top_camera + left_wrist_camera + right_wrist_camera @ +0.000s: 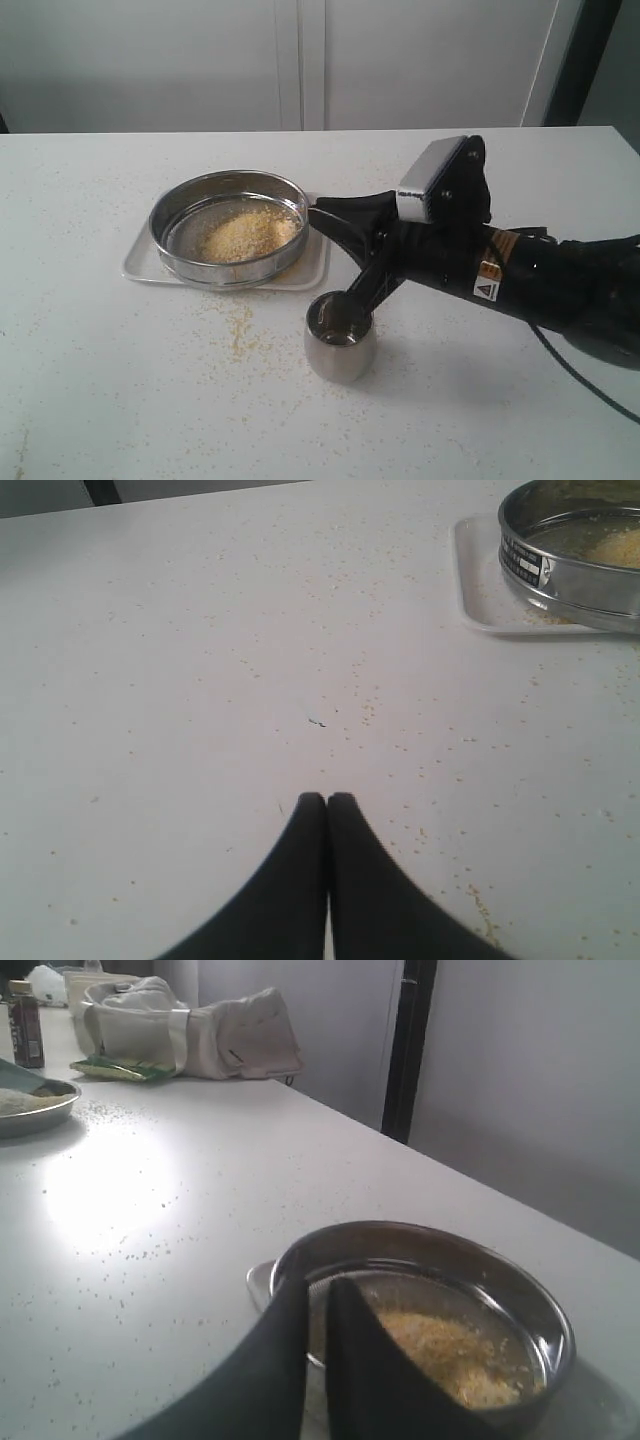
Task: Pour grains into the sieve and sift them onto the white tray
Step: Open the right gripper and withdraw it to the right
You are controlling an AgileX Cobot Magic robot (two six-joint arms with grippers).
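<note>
The sieve [225, 268] is sitting inside the white tray [142, 262] on the bench [110, 390], left of the middle in the exterior view. The grains [250, 235] are lying in a golden-yellow heap on the mesh, toward the side nearer the right arm. A thin scatter of them is also lying on the bench just in front of the tray.

A small steel cup [340, 350] is standing upright on the bench, near the tray's corner but apart from it. The right gripper [320, 1282] is held well above the bench, pointing at the sieve. In its wrist view the fingers are standing close, with only a thin slit between them. In the exterior view they are looking spread, one black finger overlapping the cup's rim, so I cannot tell whether it is clamped on anything.

The left gripper [327, 800] is hanging over the speckled bench with its fingers pressed together, well apart from the tray.
</note>
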